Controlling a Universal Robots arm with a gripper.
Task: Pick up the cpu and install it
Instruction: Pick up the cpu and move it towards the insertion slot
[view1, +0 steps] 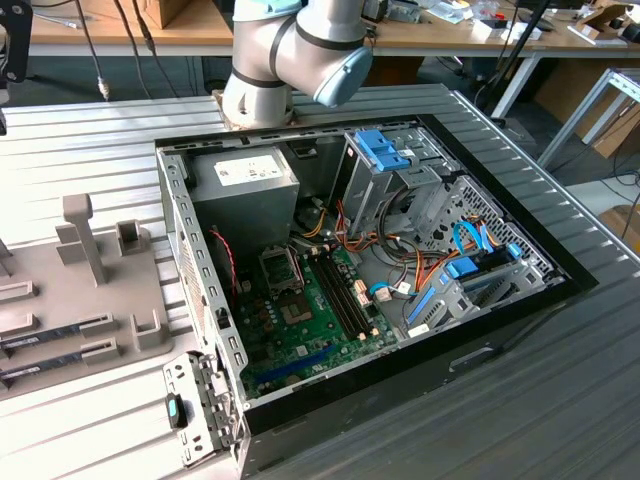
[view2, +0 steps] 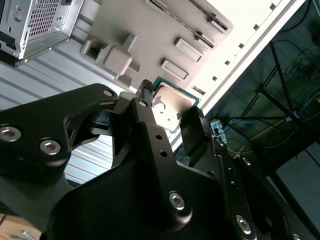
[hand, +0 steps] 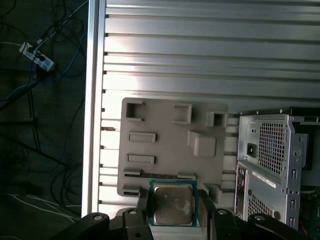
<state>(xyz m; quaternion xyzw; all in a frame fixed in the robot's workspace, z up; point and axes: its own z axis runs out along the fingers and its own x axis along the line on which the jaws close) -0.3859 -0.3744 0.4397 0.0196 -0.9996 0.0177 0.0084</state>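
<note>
The gripper (hand: 173, 212) is clamped on the cpu (hand: 172, 200), one finger against each of two opposite edges, with the metal lid facing the first wrist view. The chip appears lifted well above the grey fixture tray (hand: 165, 120) on the ribbed counter (hand: 200, 50). Farther off, beside the tray, lies the open computer case (view1: 400, 250) — its socket (view1: 280, 268) looks vacant.

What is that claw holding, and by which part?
The gripper holds the cpu, its two fingers pressed against opposite side edges of the chip.
</note>
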